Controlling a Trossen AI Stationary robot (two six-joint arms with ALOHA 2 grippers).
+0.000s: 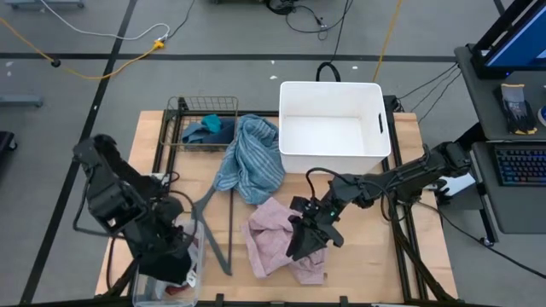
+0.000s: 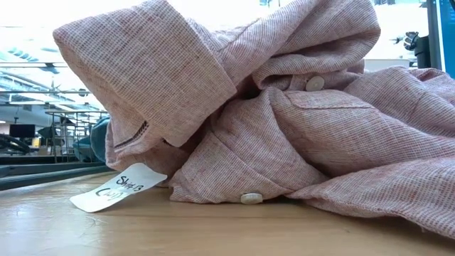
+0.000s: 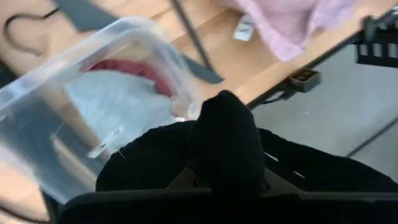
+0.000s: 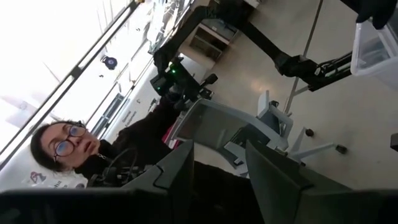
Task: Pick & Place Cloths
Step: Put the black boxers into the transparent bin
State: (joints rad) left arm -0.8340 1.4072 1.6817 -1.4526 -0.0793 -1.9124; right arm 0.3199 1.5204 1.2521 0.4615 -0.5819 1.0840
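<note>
You have a light wooden table (image 1: 409, 213) carrying everything. On it lie a pink cloth (image 1: 269, 234) near the front edge, a blue-striped towel (image 1: 254, 158) behind it, a white bin (image 1: 333, 128), a wire basket (image 1: 203, 124), a grey hanger (image 1: 213, 226) and a clear plastic container (image 1: 166, 290) at the front left corner.

On the table (image 1: 431, 256), seen from above, a shirt (image 1: 271, 243) lay near centre. A towel (image 1: 252, 158) lay at its eleven o'clock — partly over a wire basket (image 1: 183, 107). A tub (image 1: 333, 94) stood at one o'clock, a clear bin (image 1: 162, 290) at eight o'clock.
</note>
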